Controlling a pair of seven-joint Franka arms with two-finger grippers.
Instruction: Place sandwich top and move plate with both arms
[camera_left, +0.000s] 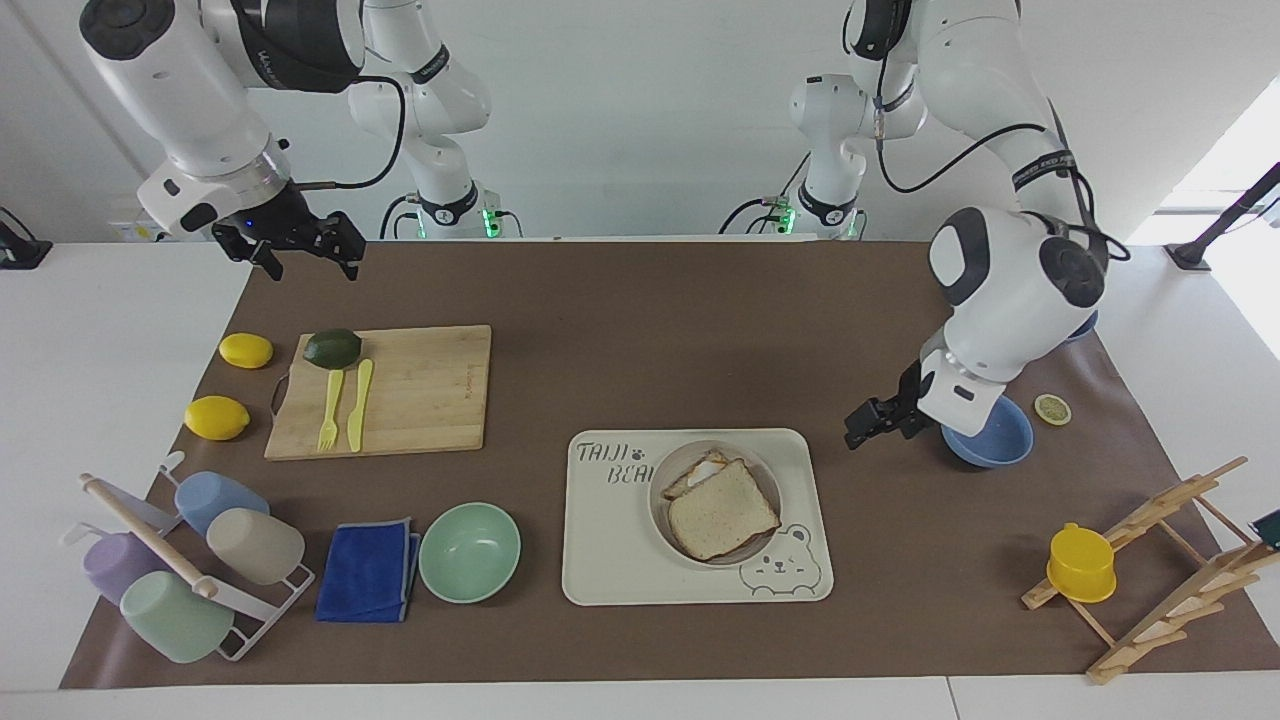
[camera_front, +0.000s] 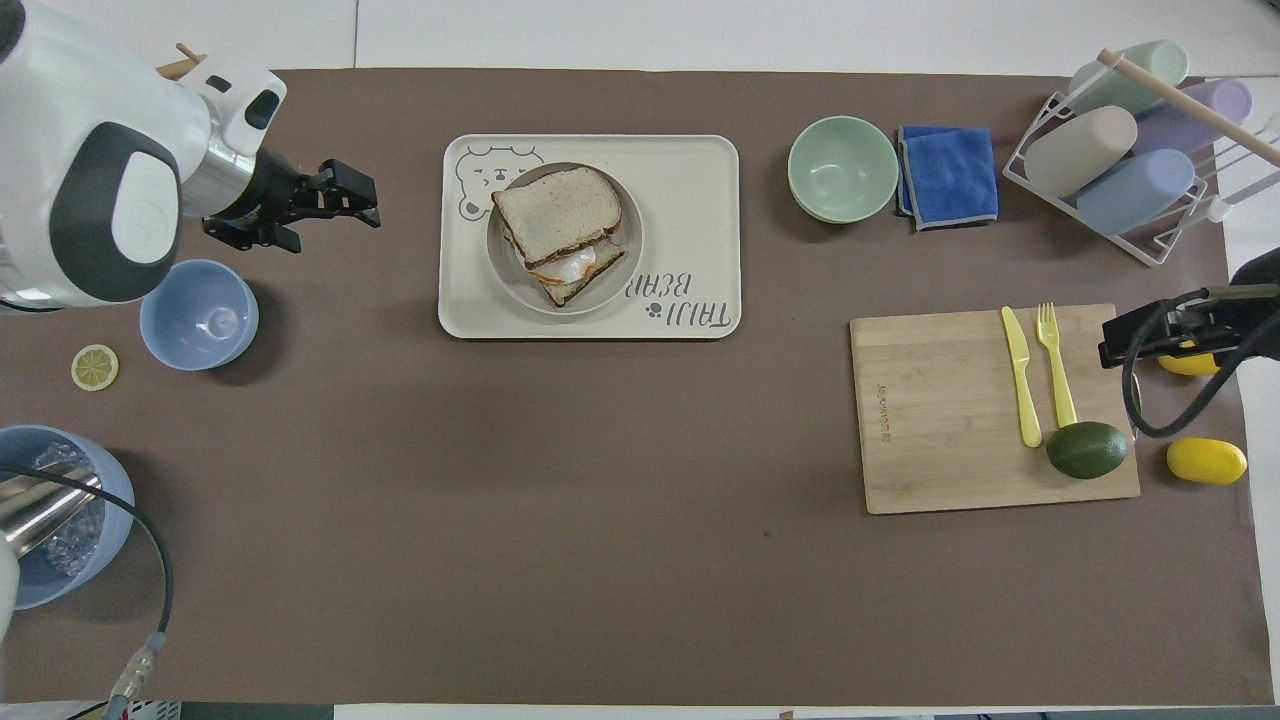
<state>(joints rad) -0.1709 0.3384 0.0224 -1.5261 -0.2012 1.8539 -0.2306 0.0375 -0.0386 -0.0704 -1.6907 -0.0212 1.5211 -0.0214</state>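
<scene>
The sandwich top (camera_left: 722, 509), a roughly square slice of light brown bread with a darker crust and a matte, porous face, lies askew on the egg-topped toast (camera_left: 697, 469), whose pale egg and one corner peek out on the side nearer the robots. Judging by that offset, the top slice has been laid down, not squared up. Both slices sit in the plate (camera_left: 770, 480), a small round beige-grey dish with a shallow raised rim, which rests on the cream bear-printed tray (camera_left: 610, 540), a smooth rectangle with rounded corners.

The left gripper (camera_left: 870, 420) hangs empty above bare brown mat, beside the tray toward the left arm's end of the table and clear of the plate; its fingers are spread wide. Just beside it sits a glossy blue bowl (camera_left: 990, 435), with a lemon slice (camera_left: 1052, 408) nearby. The right gripper (camera_left: 300, 245) waits high over the mat's edge near the bamboo cutting board (camera_left: 420, 390), its fingers spread and holding nothing. With neither hand on the plate, the left arm's move looks already done.

On the board lie a yellow plastic fork (camera_left: 329, 410) and knife (camera_left: 358, 404) beside a dark avocado (camera_left: 332, 347); two lemons (camera_left: 216, 417) sit just off it. Farther from the robots, a mint green bowl (camera_left: 469, 551) stands between the tray and a folded blue cloth (camera_left: 368, 571).
</scene>
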